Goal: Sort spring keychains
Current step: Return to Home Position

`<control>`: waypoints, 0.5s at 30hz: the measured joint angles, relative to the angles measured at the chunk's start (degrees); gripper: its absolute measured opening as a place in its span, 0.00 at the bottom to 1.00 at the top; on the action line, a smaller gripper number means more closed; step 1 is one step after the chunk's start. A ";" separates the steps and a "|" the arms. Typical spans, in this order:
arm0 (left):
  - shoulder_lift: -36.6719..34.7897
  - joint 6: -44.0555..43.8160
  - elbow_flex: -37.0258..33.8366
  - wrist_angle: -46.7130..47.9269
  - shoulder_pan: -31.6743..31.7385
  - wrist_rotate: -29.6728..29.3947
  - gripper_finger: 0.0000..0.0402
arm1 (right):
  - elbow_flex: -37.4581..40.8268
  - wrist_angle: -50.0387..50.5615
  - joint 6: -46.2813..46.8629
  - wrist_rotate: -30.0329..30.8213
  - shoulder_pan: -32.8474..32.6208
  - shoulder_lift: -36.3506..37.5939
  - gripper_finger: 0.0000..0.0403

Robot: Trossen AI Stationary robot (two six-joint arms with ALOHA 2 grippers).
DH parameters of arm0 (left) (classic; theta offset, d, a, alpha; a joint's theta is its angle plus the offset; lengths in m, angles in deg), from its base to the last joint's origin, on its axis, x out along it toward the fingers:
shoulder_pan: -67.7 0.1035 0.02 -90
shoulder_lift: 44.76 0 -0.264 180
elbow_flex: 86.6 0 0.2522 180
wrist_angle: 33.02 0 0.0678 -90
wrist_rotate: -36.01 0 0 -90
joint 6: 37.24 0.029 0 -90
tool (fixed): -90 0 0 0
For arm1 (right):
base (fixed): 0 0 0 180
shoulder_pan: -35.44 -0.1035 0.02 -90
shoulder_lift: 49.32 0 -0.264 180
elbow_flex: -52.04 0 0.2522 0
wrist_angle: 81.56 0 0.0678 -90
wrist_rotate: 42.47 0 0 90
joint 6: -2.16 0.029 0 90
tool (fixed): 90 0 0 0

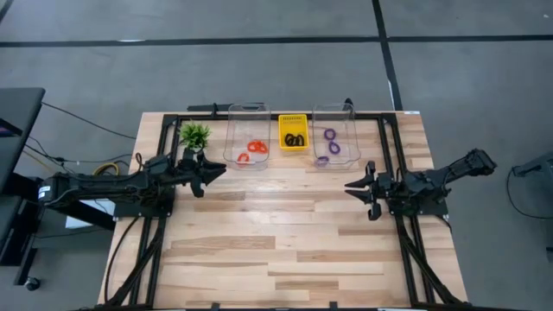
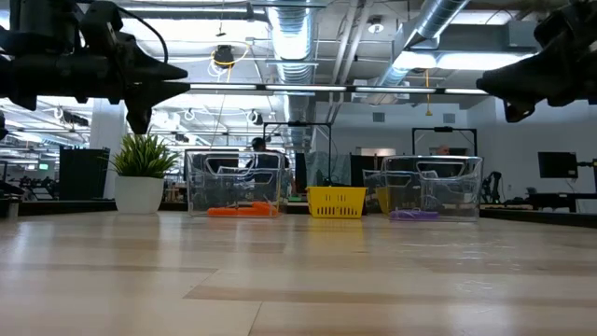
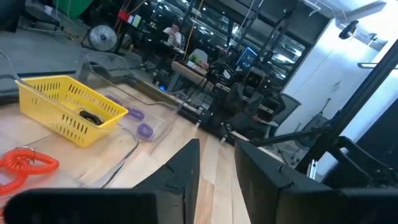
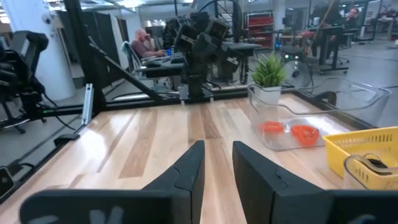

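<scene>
Risk from here lies in the swing back to rest rather than in the sorting, since no loop shows loose on the pale wooden tabletop (image 1: pixel 285 250). The left gripper (image 1: pixel 214 169) hangs over the table with its two dark fingers slightly apart and nothing between them. The right gripper (image 1: pixel 352 187) faces it from well apart, also narrowly spread and empty.

Ahead of the left gripper's tips stands the clear plastic left bin (image 1: pixel 246 111), which holds the orange-red coiled spring keychains (image 1: pixel 253 149). Farther along the same row are the yellow slotted basket (image 1: pixel 293 119) with the black coiled keychains (image 1: pixel 295 138) and the clear plastic right bin (image 1: pixel 333 111) with the purple coiled keychains (image 1: pixel 331 142).

The small green potted plant (image 1: pixel 195 135) sits just beside the left gripper. A wide sweep there could topple it. A clipped bin wall would likely slide or tip so light a container and spill the sorted loops.
</scene>
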 joint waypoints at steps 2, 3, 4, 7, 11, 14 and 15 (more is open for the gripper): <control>0.00 0.03 0.00 0.01 0.00 -0.01 0.25 | 0.00 -0.12 0.00 0.00 0.60 0.02 0.18; 0.00 0.05 0.00 0.00 0.00 -0.01 0.25 | 0.00 -0.11 0.00 0.00 0.86 0.01 0.18; 0.00 0.10 0.00 0.00 0.00 -0.01 0.25 | 0.00 -0.09 0.00 -0.01 1.15 0.00 0.18; 0.00 0.14 0.00 0.01 0.00 -0.01 0.25 | 0.00 0.14 0.01 0.02 1.98 0.00 0.18; 0.00 0.14 0.00 0.02 0.00 -0.01 0.25 | 0.00 1.18 1.39 0.00 2.58 -0.14 0.18; 0.00 0.14 0.00 0.00 0.00 -0.01 0.25 | 0.00 1.25 3.30 0.00 2.56 -1.05 0.18; 0.00 0.14 0.00 0.02 0.00 -0.01 0.25 | 0.00 1.28 3.48 0.00 2.56 -1.21 0.18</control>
